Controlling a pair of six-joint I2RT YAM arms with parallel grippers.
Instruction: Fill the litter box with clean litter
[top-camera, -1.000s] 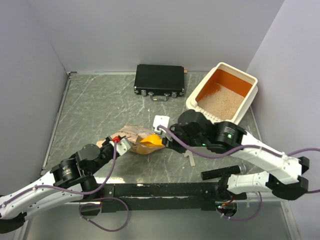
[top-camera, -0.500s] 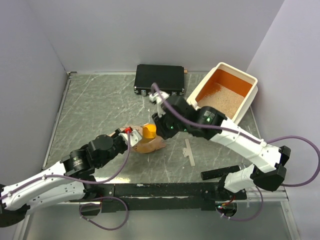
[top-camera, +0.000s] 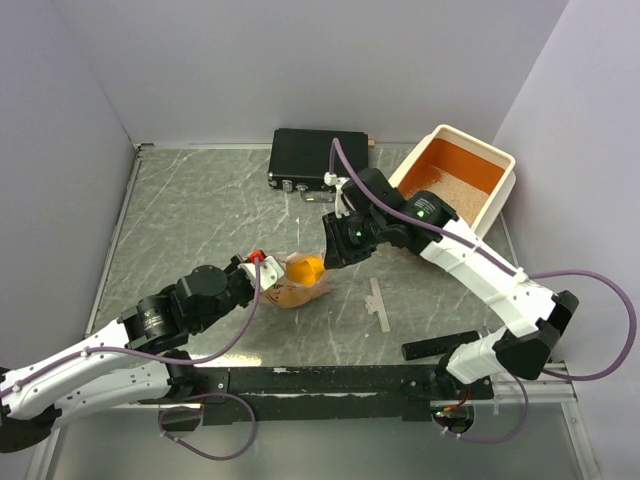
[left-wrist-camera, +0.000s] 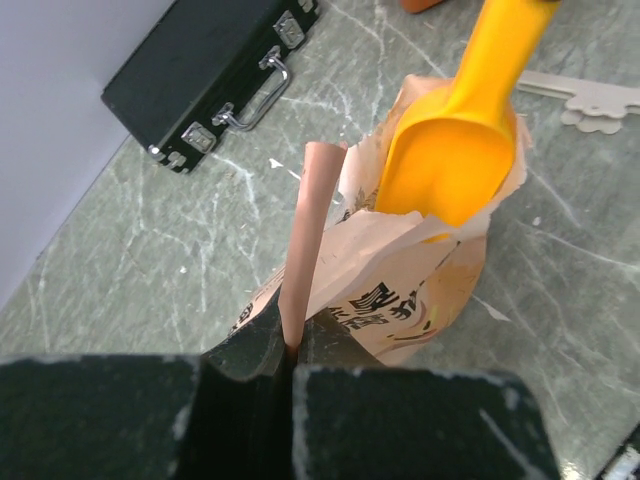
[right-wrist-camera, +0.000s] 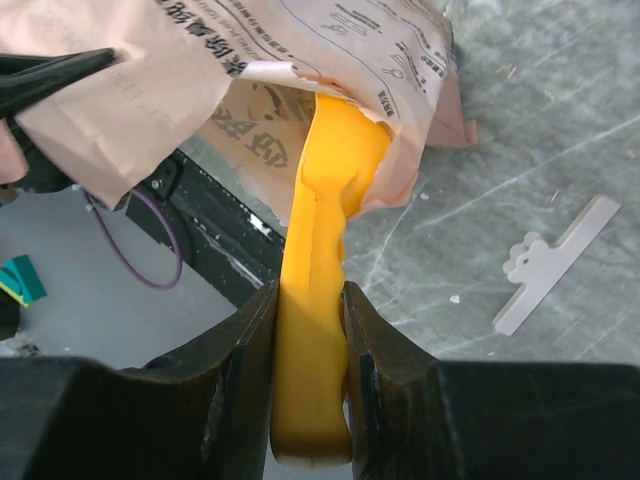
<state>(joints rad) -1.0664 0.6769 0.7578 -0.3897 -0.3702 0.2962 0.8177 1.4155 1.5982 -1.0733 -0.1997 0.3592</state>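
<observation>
Fingers (right-wrist-camera: 250, 350) of my right gripper (right-wrist-camera: 310, 300) clamp the scoop (right-wrist-camera: 325, 190) by its handle, one on each side. Its bowl is pushed into the torn mouth of the bag (right-wrist-camera: 130, 90). My left gripper (left-wrist-camera: 292, 345) is closed tight on a folded edge of that bag, which stands up as a pinkish strip from between the jaws.

Only the top view shows more than a bit of the litter box (top-camera: 462, 160). It sits slantwise at the far right corner of the table (top-camera: 190, 220), well apart from both my grippers. Litter (top-camera: 450, 190) covers the nearer part of its floor, and bare orange shows at the far end. My right arm crosses in front of its near end.

From above, the bag is a small crumpled heap near the middle of the table, with a spot of yellow in it. My left wrist view looks into the bowl's hollow, and the part that shows is plain yellow. My right wrist view looks down the handle instead, with the bag's printed side above it. I cannot tell from either whether litter lies deeper in the bag.

Left of the box, a black case (top-camera: 318, 157) lies flat at the far edge, its handle and latches toward me. A flat white clip (top-camera: 377, 300) lies on the table just right of the bag. My right wrist view shows its scalloped end.
</observation>
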